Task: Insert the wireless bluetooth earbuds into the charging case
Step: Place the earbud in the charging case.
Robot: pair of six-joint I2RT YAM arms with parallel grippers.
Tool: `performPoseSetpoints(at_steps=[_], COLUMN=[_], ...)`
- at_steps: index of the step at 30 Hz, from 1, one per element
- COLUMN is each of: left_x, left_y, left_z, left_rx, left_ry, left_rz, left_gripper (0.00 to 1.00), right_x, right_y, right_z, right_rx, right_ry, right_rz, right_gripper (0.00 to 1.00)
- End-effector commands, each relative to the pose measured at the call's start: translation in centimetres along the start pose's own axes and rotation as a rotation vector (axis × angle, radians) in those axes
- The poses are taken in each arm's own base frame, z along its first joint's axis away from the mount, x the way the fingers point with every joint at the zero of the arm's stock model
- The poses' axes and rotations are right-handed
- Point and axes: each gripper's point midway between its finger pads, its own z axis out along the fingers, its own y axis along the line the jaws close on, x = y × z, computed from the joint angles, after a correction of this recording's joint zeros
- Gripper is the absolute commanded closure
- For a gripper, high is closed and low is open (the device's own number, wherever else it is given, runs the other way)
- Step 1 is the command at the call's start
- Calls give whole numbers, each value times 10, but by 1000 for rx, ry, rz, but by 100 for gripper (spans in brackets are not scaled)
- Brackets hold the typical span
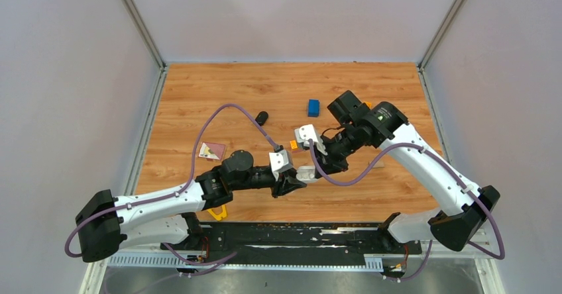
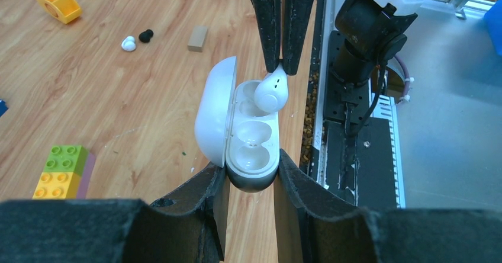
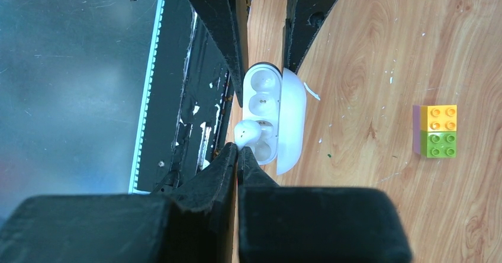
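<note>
Support comes from the left jaws, clenched on the base of the charging case (image 2: 251, 156), lid open and wells exposed, likely so the other arm has a steady target. Right jaws pinch 1 white earbud (image 2: 272, 92) by its tip, half over the far well. 2 loose earbuds (image 2: 128, 43) lie on the bench (image 2: 118, 115).

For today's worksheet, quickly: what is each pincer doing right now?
Left pincer: shut on the charging case, lid open.
Right pincer: shut on a white earbud.
</note>
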Motion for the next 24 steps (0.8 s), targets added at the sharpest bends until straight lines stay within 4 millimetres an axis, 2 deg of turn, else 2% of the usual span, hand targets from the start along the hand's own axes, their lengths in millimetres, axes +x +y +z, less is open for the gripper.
performPoseSetpoints(at_steps=[1, 8, 24], left_x=[-23, -19, -12], left_y=[-6, -6, -8], left_z=[1, 3, 4], left_rx=[26, 34, 50], left_ry=[-65, -55, -45], left_rz=[17, 17, 16], left_gripper=[100, 100, 100], right_x=[-3, 4, 7], right_y=[-4, -7, -15], right_z=[3, 6, 8], right_rx=[10, 28, 43], right_ry=[1, 53, 103], right_rz=[-14, -25, -37], right_gripper=[100, 100, 100])
